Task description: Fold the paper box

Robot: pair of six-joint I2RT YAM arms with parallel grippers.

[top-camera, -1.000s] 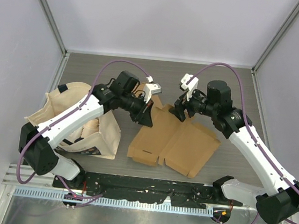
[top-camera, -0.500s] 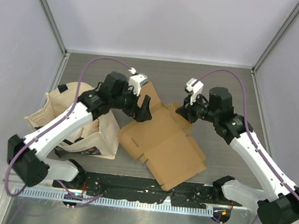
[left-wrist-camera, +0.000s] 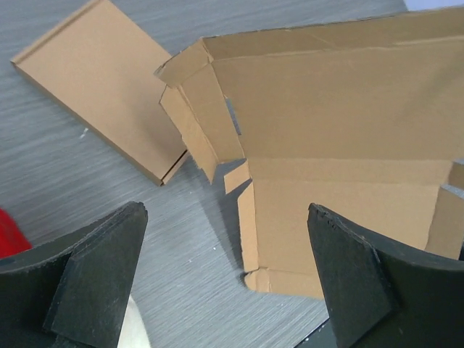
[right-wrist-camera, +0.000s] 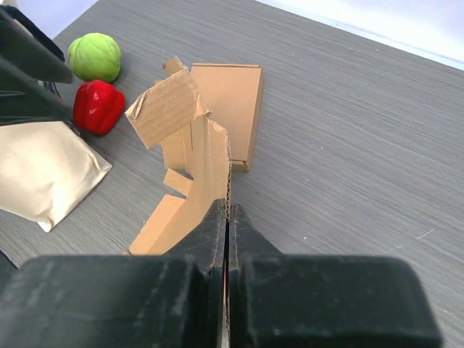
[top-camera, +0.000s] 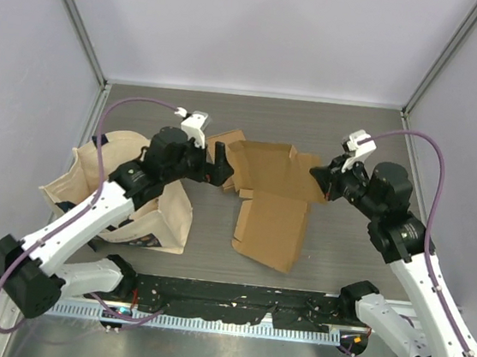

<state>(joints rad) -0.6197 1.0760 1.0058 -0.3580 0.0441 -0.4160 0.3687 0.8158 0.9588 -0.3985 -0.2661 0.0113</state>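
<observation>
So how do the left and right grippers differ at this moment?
The left gripper is open and empty; the right gripper is shut on an edge of the paper box. The left only faces the box and touches no cardboard, while the right holds a panel raised. Both are black two-finger grippers on opposite sides of the box.

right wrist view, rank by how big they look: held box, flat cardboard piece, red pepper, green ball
1. held box, though nearest the camera
2. flat cardboard piece
3. red pepper and green ball look alike
</observation>
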